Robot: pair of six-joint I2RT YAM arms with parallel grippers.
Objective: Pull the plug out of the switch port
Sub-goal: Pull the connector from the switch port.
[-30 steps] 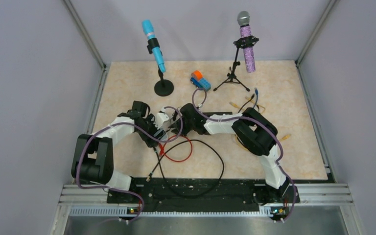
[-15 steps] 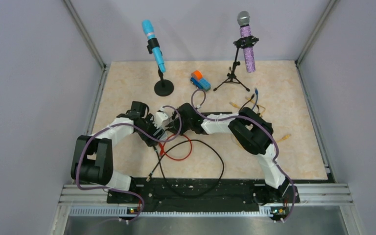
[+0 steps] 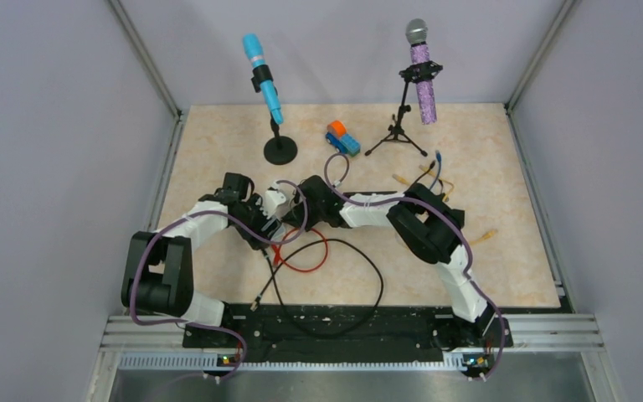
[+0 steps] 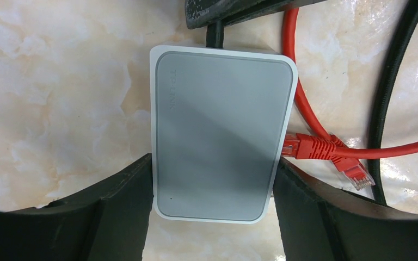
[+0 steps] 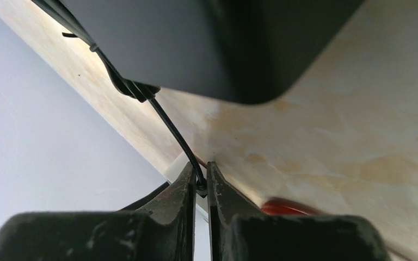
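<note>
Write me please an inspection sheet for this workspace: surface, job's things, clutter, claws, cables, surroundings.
Surface: beige marbled tabletop.
Job's things: grey box lies flat; black plug sits in the edge facing the right claw, not yet out.
Clutter: blue microphone and purple microphone on stands; toy car.
Claws: left claw clamps the grey box by its two sides; right claw is closing at the black plug.
Cables: red plug is in the box's side, with a second red plug loose beside it; thick black cable lies next to them.
Surroundings: grey walls; metal rail at the near edge.
</note>
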